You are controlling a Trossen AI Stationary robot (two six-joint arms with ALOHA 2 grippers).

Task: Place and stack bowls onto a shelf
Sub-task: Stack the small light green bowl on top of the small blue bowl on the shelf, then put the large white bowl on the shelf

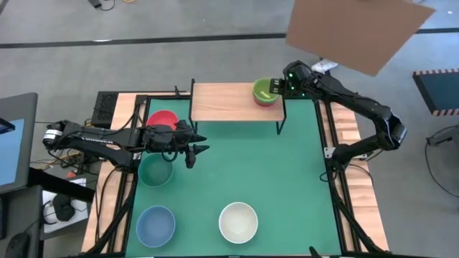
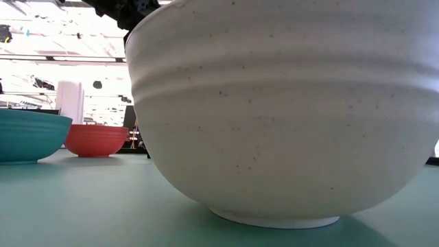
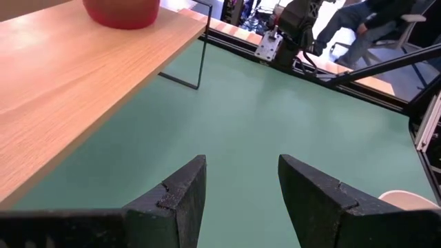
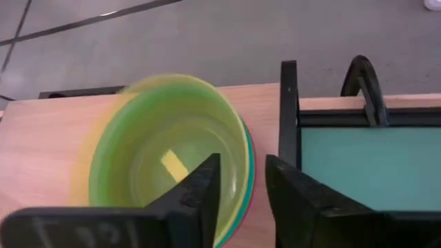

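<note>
The shelf (image 1: 229,104), with a light wood top, stands at the mat's far edge. On its right end is a stack of bowls, the yellow-green bowl (image 4: 169,148) on top and a green and a magenta rim (image 4: 249,169) showing under it. My right gripper (image 4: 242,189) is above this stack (image 1: 265,91), slightly open, with one finger over the top bowl's inside and one outside its rim. My left gripper (image 1: 199,149) is open and empty above the mat, in front of the shelf's left end. A red bowl (image 1: 163,119), a teal bowl (image 1: 155,170), a pale blue bowl (image 1: 155,224) and a white bowl (image 1: 238,222) rest on the mat. My right gripper straddles the yellow-green bowl's rim (image 4: 242,141) on its right side, one finger inside and one outside, coming from above. A gap shows between the fingers, and I cannot tell whether either one touches the rim. The bowl sits nested in the stack on the shelf.
The white bowl (image 2: 288,110) fills the low view, with the teal bowl (image 2: 27,134) and the red bowl (image 2: 96,139) behind it. The shelf's black legs (image 3: 200,55) stand on the green mat (image 1: 272,179). A brown board (image 1: 355,29) lies beyond the table's far right.
</note>
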